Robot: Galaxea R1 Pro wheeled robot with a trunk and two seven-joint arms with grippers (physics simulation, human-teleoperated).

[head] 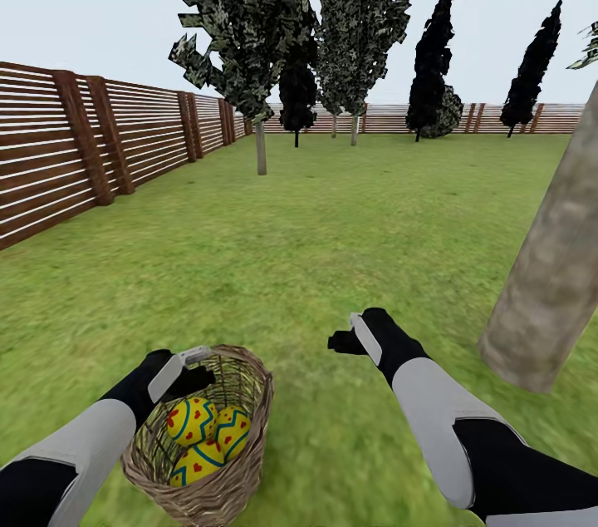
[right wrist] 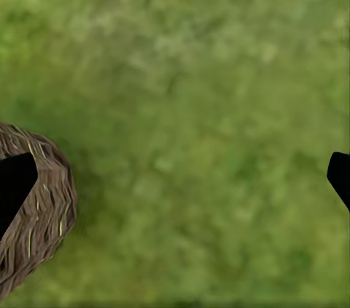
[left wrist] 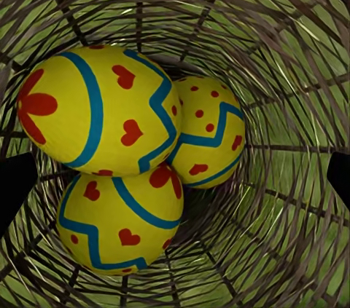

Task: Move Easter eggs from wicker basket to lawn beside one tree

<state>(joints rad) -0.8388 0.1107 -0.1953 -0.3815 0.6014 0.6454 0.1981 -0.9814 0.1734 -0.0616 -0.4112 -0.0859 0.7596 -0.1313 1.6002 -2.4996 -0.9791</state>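
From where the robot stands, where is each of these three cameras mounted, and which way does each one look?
Head view: on the head, looking forward and down over the lawn; both arms, left gripper and right gripper show.
Left wrist view: above the basket, looking in at three eggs; dark fingertips at the edges.
Right wrist view: facing down at grass; fingertips at the edges.
Shared: all three show the basket.
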